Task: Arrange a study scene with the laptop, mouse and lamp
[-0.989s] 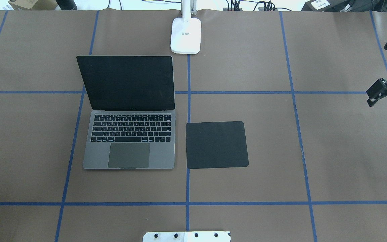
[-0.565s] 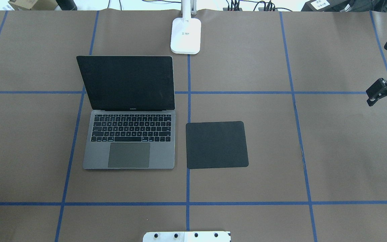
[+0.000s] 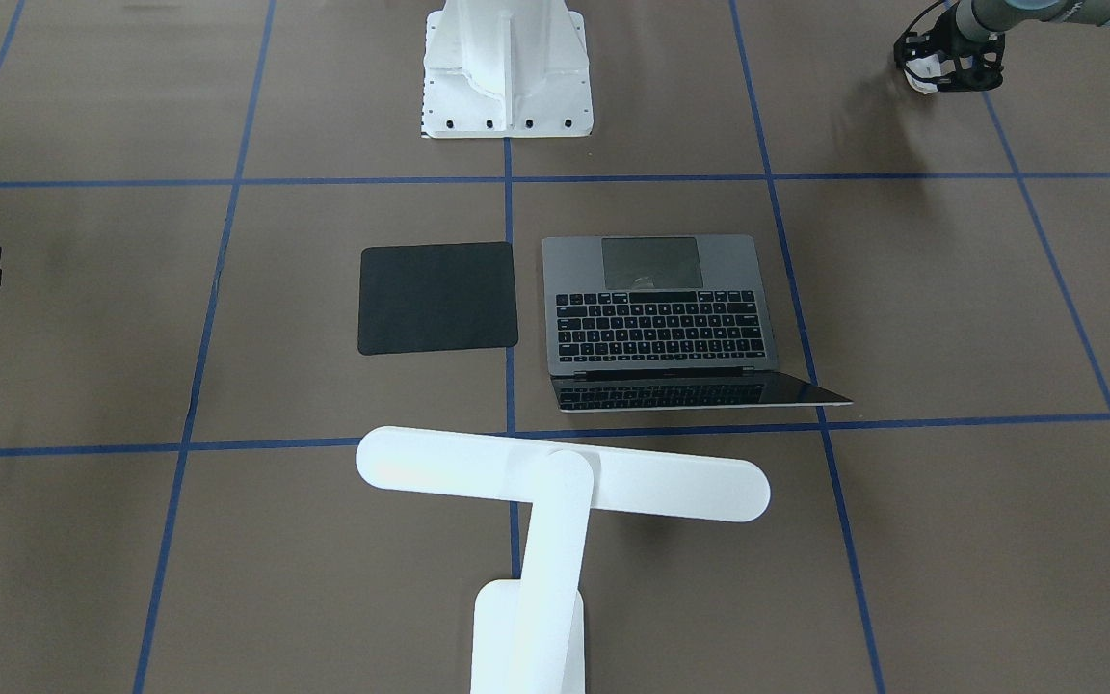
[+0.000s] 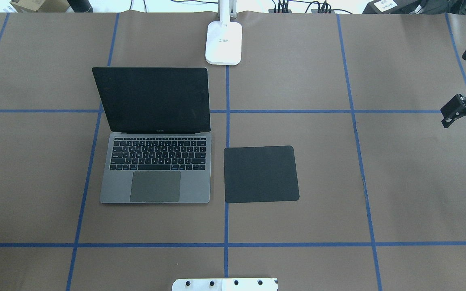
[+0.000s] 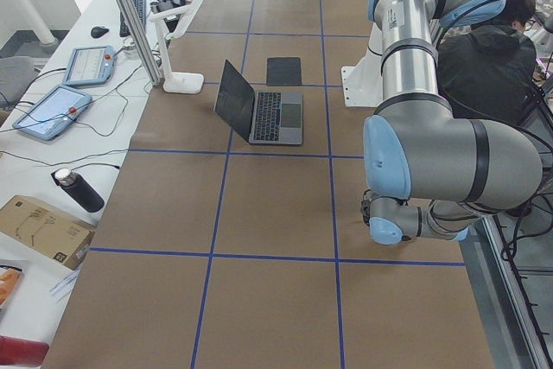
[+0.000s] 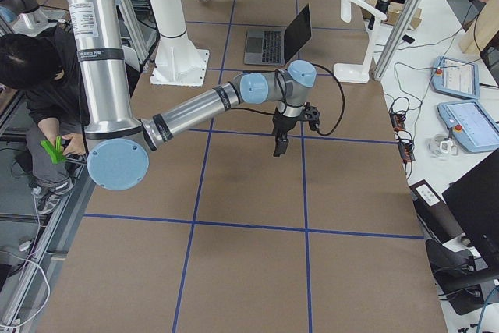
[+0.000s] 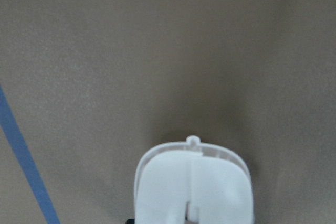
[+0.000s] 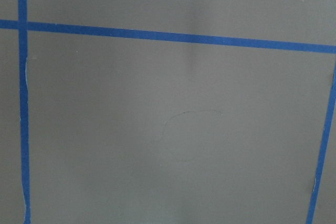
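The grey laptop (image 4: 155,186) stands open left of the table's centre, its dark screen up. Behind it, the white lamp (image 4: 223,42) rests on its base at the far edge, and its bar head (image 3: 563,477) hangs over the table. I see the white mouse (image 7: 193,187) filling the bottom of the left wrist view. My left gripper (image 3: 942,69) is shut on it just above the table, far out to the laptop's left near the robot's side. My right gripper (image 4: 451,113) hovers open and empty over the table's right part.
A flat black square pad (image 4: 261,173) lies just right of the laptop. The robot's white ribbed pedestal (image 3: 507,67) stands at the near middle edge. Blue tape lines cross the brown table. A person (image 5: 492,49) sits beside the robot.
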Available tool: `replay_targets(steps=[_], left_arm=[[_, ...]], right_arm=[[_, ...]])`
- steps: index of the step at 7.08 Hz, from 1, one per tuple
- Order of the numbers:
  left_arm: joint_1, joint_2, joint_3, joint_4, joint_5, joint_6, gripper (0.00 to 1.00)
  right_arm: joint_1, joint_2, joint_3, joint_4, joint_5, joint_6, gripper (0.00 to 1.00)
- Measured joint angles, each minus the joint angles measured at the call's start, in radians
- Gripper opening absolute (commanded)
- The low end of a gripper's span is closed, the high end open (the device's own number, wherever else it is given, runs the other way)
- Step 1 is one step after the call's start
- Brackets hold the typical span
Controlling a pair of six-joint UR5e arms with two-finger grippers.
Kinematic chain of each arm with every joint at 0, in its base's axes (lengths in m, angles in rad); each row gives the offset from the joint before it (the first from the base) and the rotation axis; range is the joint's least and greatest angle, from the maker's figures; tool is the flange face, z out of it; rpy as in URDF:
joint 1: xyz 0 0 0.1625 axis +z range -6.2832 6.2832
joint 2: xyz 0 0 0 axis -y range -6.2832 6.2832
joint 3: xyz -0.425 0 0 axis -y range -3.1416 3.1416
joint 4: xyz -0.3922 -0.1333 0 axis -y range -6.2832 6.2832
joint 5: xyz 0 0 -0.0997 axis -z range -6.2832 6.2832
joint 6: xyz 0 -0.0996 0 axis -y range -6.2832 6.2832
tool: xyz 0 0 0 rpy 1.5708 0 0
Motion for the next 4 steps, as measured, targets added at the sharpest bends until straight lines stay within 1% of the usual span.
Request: replay_targets(steps=[2, 4], left_arm=[[-0.001, 0.0, -0.036, -0.019, -0.001, -0.025, 0.17], [-0.004, 0.008, -0.109, -0.02, -0.005, -0.063, 0.18]], right_arm=[[0.0, 0.0, -0.001, 0.0, 0.0, 0.0, 0.99], [-0.001, 0.002, -0.001, 0.0, 0.0, 0.0, 0.99]])
